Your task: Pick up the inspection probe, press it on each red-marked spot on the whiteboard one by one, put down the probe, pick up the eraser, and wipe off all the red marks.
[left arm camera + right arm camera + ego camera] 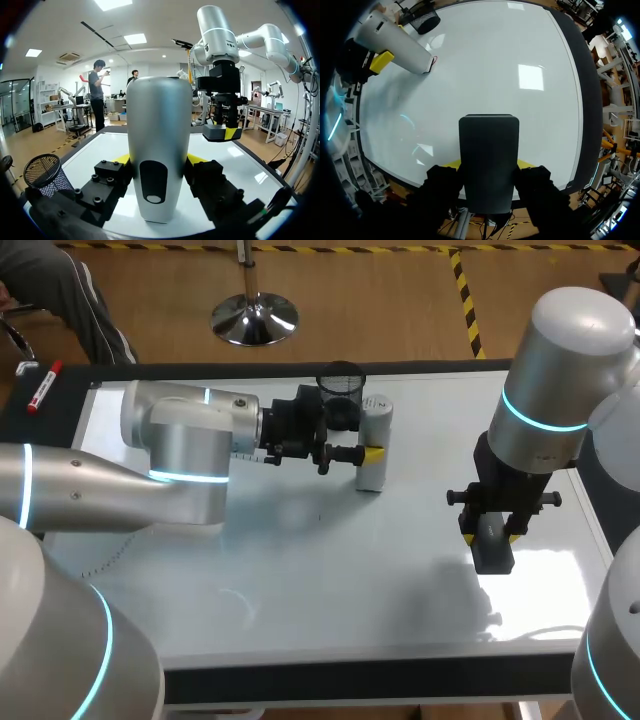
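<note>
Our right gripper (488, 165) is clamping the dark eraser (488, 140) over the whiteboard (300, 570), toward its right side; our left gripper (160, 160) is grasping the silver inspection probe (159, 115), standing upright on the board beside a black mesh cup (340, 385).

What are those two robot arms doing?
The left tool grips the probe, which stands upright on the whiteboard beside the mesh cup. The right tool holds the eraser over the board's other side, lifted off its surface.
</note>
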Tool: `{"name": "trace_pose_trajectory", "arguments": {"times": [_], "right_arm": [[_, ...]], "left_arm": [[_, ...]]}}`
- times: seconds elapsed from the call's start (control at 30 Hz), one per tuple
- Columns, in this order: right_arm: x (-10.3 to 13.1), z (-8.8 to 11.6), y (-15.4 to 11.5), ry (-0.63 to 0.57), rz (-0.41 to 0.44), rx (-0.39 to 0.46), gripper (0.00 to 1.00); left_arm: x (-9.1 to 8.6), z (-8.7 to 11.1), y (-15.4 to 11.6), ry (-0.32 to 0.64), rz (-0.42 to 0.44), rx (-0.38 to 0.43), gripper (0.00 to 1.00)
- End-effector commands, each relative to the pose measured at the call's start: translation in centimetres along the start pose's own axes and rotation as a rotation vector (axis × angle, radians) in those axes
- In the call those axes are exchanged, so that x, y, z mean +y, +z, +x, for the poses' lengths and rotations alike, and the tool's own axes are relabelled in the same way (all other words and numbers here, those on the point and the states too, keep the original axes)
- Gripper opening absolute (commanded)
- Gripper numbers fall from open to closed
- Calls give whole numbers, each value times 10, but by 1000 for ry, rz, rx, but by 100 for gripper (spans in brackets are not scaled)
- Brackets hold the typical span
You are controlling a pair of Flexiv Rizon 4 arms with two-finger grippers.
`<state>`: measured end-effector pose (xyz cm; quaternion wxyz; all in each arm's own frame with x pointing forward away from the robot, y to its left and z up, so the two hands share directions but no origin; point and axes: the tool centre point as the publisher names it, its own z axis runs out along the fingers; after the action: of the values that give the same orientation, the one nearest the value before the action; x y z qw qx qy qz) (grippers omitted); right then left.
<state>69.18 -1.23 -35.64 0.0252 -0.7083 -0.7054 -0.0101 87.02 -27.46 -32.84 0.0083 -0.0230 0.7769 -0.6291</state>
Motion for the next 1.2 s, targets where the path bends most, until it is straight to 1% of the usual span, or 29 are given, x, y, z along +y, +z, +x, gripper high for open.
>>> {"name": "trace_pose_trajectory", "arguments": {"times": [0.03,0.5,0.57,0.8,1.0,1.2], "right_arm": [[-1,-1,-1,-1,-2,3,0],[-1,-1,-1,-1,-2,3,0],[-1,-1,-1,-1,-2,3,0],[-1,-1,-1,-1,-2,3,0],[-1,-1,-1,-1,-2,3,0],[-1,-1,-1,-1,-2,3,0]], "left_arm": [[18,-1,6,2,4,-2,0],[18,-1,6,2,4,-2,0],[17,-1,5,1,17,-3,0],[7,-5,4,12,10,-6,0],[-8,-8,1,28,3,-3,0],[-21,-11,4,43,2,9,0]]}}
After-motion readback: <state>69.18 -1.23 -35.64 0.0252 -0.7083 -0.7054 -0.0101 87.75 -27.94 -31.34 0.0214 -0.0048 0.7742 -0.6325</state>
